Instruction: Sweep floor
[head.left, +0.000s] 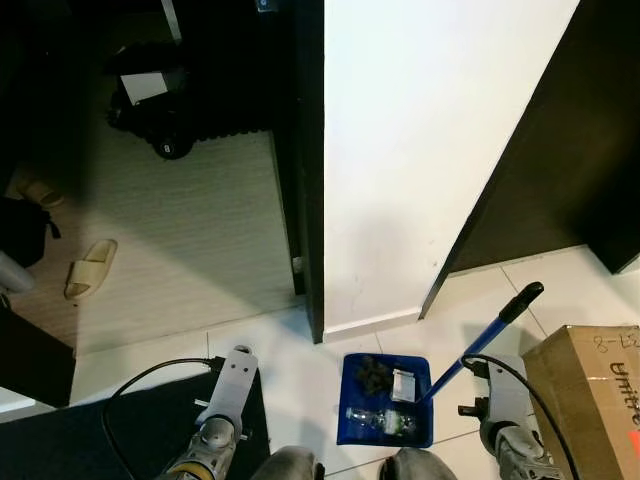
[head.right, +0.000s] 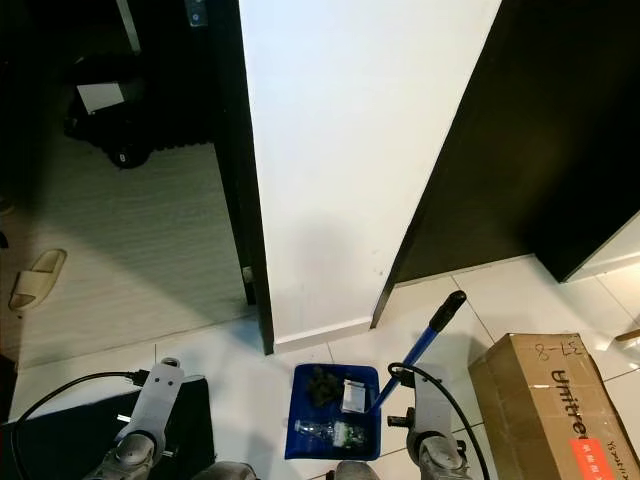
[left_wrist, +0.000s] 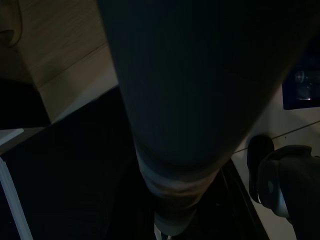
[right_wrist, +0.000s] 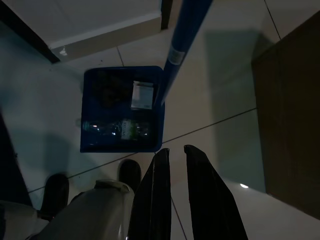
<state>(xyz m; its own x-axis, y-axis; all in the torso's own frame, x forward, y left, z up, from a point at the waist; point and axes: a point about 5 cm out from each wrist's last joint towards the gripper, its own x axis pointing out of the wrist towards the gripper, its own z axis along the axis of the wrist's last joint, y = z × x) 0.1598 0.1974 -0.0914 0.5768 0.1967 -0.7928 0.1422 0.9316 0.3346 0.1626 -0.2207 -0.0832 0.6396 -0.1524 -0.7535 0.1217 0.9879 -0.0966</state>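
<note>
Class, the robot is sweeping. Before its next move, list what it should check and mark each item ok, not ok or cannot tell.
1. Dustpan flat on the tiles: ok.
2. Litter inside the pan, a bottle, a packet and a dark clump: ok.
3. Blue handle in reach of the right gripper: ok, it rises just ahead.
4. Right gripper holding the handle: not ok, its fingers are apart and empty.
5. Left gripper state: cannot tell, the left wrist view is dark.
6. Box off the pan: ok, apart on the right.

Both arms hang low — right gripper (right_wrist: 175, 165) fingers slightly parted, pointing down; left arm (head.left: 222, 410) idle.
</note>
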